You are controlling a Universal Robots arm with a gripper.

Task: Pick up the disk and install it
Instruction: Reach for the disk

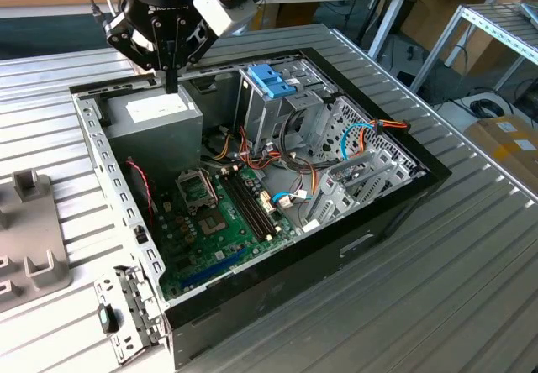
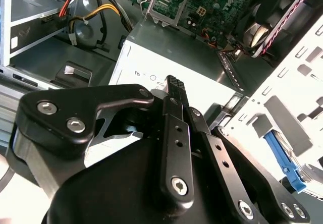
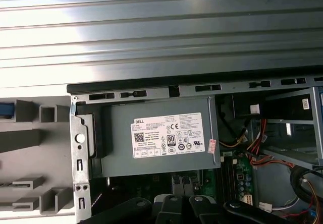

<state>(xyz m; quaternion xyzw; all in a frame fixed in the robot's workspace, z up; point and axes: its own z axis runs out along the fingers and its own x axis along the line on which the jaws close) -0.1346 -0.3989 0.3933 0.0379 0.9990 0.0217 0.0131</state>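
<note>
Light-blue plastic: seemingly the carrier edge of the disk (image 3: 4, 110), though I cannot tell for sure.
Disk position: in the grey fixture (image 3: 30, 138) outside the case (image 1: 378, 222), well apart from the gripper (image 1: 171, 87).
Gripper: fingers pressed together, holding nothing, above the power supply (image 1: 155, 121).
Case contents: power supply, motherboard (image 1: 218, 222), coloured cables, drive cage (image 1: 269, 108).

open computer case (image 1: 353, 239) on ribbed table (image 1: 471, 289) | power supply (image 1: 155, 125) | motherboard (image 1: 214, 239) | drive cage (image 1: 256, 112) | grey fixture (image 1: 29, 247) beside case

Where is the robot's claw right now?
In the exterior view's upper left, the gripper hangs over the grey power supply box, in the far corner of the computer case.
</note>
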